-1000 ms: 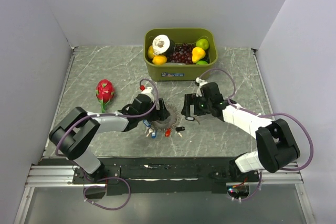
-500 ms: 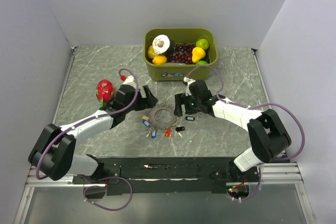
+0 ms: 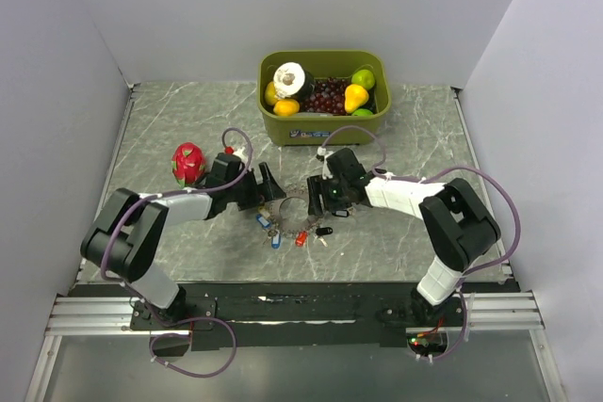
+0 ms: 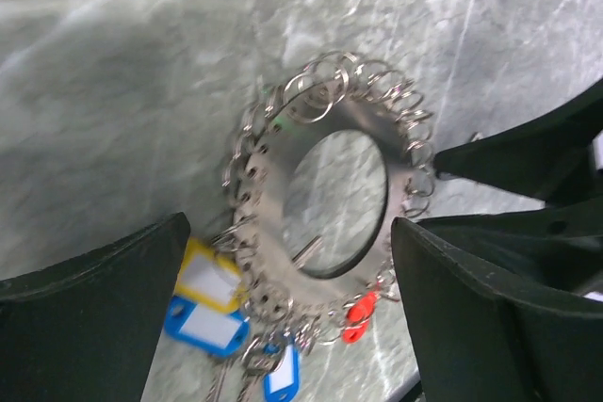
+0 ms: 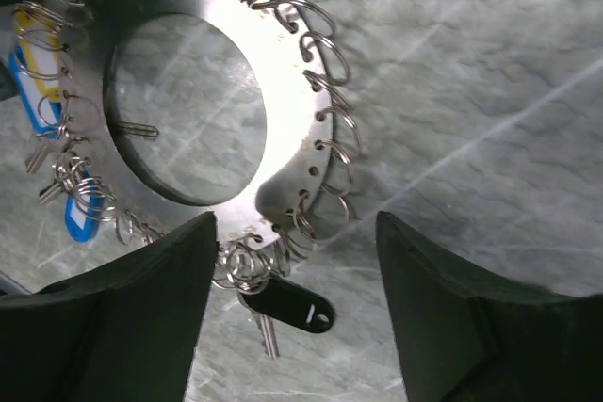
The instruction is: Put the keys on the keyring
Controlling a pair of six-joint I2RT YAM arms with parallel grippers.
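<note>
Seen from above, a grey marble-patterned table (image 3: 170, 120) holds the keyring (image 3: 292, 217) lying flat near the middle, between two black grippers that face each other. The left gripper (image 3: 270, 185) comes in from the left and the right gripper (image 3: 314, 200) from the right, both low over the ring. The keys (image 3: 287, 235) fan out along the ring's near edge.

In the left wrist view, the left gripper (image 4: 290, 233) has its jaws spread wide, one on each side of the keyring (image 4: 268, 195), and grips nothing. The ring is a flat silver metal band with a round hole and many small wire loops along its rim. A yellow tag (image 4: 209, 278), a blue tag (image 4: 212, 325) and a red tag (image 4: 358, 313) hang at its lower edge.

In the right wrist view, the right gripper (image 5: 297, 228) also has its jaws apart, straddling the rim of the keyring (image 5: 292, 129). Whether its fingers touch the metal is not clear from this angle. A black tag (image 5: 287, 308) with a small key lies just below the rim, apparently hooked to one of the loops.

At the back of the table stands a green bin (image 3: 325, 129) of fruit, and a pink dragon fruit (image 3: 188, 163) lies to the left.
</note>
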